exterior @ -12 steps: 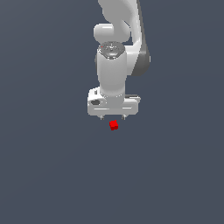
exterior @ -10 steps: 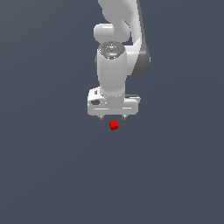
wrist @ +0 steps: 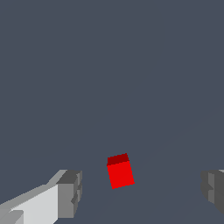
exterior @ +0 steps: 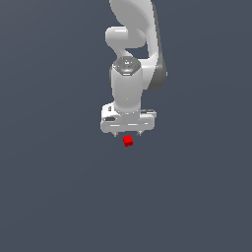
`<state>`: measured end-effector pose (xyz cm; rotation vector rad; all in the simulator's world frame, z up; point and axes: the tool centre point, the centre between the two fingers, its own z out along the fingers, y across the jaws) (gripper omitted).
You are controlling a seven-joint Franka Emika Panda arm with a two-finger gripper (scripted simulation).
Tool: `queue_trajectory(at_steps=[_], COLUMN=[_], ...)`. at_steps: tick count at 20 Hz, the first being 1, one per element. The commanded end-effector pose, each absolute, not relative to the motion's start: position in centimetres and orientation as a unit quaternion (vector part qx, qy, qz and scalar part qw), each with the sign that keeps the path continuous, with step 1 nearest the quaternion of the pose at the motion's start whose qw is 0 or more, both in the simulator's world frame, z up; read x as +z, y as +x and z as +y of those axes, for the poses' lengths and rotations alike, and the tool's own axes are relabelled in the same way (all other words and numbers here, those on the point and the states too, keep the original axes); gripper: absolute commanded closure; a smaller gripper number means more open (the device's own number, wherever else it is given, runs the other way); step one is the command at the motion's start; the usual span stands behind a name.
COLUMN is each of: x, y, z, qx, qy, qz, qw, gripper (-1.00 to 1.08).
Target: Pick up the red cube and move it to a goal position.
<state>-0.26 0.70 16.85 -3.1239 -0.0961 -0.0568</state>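
Note:
The red cube (exterior: 128, 141) is small and bright red and lies on the dark grey floor. In the exterior view it shows just below the white gripper (exterior: 127, 133), whose short fingertips point down on either side above it. In the wrist view the cube (wrist: 120, 171) sits between the two grey finger pads (wrist: 70, 194), closer to one of them, and touches neither. The gripper (wrist: 142, 190) is open, with a gap much wider than the cube.
The white Panda arm (exterior: 133, 64) rises behind the gripper toward the top of the exterior view. The floor (exterior: 59, 187) around it is plain dark grey.

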Motion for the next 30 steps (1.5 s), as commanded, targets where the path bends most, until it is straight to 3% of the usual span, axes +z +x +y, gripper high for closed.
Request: queue_trajectory(at_steps=[1,14,24,25,30], x=[15.3,4.8,2.0,2.0,2.0], y=[-0.9,-5.1,-6.1,-6.1,-6.1], z=[0.8,1.2,1.0,1.0,1.0], qx=[-0.016,-0.003,0.000,0.000,0.000], qy=[-0.999,-0.992,-0.989,-0.989,-0.989], qz=[-0.043,-0.126,-0.146,-0.146,-0.146], qw=[0.007,0.003,0.000,0.000,0.000], gripper=[-0.92,-0.92,-0.92,1.08,1.08])
